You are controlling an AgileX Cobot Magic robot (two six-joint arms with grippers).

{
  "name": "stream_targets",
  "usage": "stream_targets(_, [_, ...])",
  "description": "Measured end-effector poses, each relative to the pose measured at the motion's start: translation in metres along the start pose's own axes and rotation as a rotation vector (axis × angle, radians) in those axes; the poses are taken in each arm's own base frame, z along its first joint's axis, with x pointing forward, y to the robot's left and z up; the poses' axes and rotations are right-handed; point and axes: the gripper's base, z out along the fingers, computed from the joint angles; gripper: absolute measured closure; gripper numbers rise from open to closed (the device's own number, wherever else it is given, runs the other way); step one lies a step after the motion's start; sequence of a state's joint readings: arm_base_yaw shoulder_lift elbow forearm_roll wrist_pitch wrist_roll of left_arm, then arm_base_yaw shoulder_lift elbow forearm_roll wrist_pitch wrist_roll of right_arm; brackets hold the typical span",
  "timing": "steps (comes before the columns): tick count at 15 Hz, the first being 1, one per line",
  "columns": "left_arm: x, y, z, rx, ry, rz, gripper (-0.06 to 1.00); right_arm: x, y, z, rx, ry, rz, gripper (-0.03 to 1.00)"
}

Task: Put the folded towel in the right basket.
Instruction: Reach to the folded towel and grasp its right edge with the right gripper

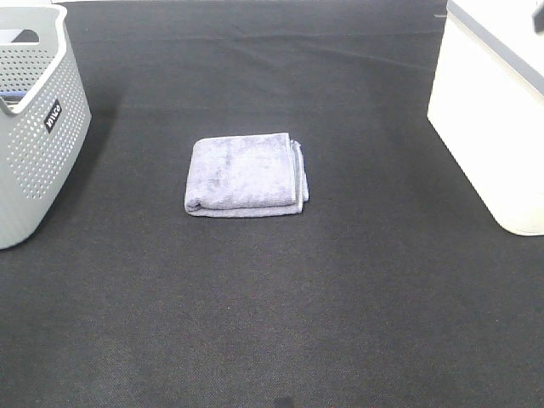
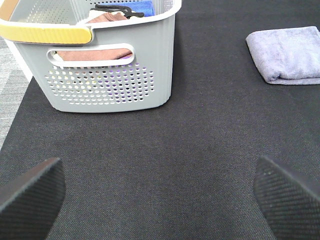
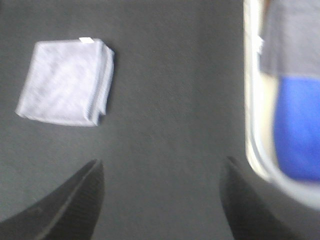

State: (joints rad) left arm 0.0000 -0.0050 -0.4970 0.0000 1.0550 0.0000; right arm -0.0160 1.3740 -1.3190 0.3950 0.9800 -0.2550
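Out in front of the right gripper (image 3: 162,167), well apart from it, the folded towel (image 1: 245,174) lies flat on the black mat (image 1: 340,297). That gripper's jaws stand partly open, and the left gripper (image 2: 159,167) is wider open. The right basket (image 1: 484,136) sits close beside the right gripper. To lift well, it should pinch all the towel's layers at the thick edge. The gray basket (image 1: 38,153) has a black label (image 1: 53,116), too small to read.
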Motion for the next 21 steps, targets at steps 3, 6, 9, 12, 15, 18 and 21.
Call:
stream_targets(3, [0.000,0.000,0.000,0.000,0.000,0.000,-0.03,-0.039,-0.001,0.033,-0.063,0.040,-0.007,0.34])
stream_targets(6, [0.000,0.000,0.000,0.000,0.000,0.000,-0.03,-0.064,0.032,0.092,-0.149,0.127,-0.097,0.34])
stream_targets(9, [0.000,0.000,0.000,0.000,0.000,0.000,-0.03,-0.071,0.048,0.145,-0.200,0.215,-0.045,0.34])
stream_targets(12, [0.000,0.000,0.000,0.000,0.000,0.000,-0.03,-0.068,0.048,0.202,-0.264,0.313,0.033,0.34])
stream_targets(15, [0.000,0.000,0.000,0.000,0.000,0.000,-0.03,-0.056,0.047,0.250,-0.309,0.398,0.075,0.34])
stream_targets(18, [0.000,0.000,0.000,0.000,0.000,0.000,-0.03,-0.043,0.041,0.285,-0.325,0.457,0.107,0.34])
stream_targets(21, [0.000,0.000,0.000,0.000,0.000,0.000,-0.03,-0.028,0.035,0.320,-0.357,0.501,0.148,0.34])
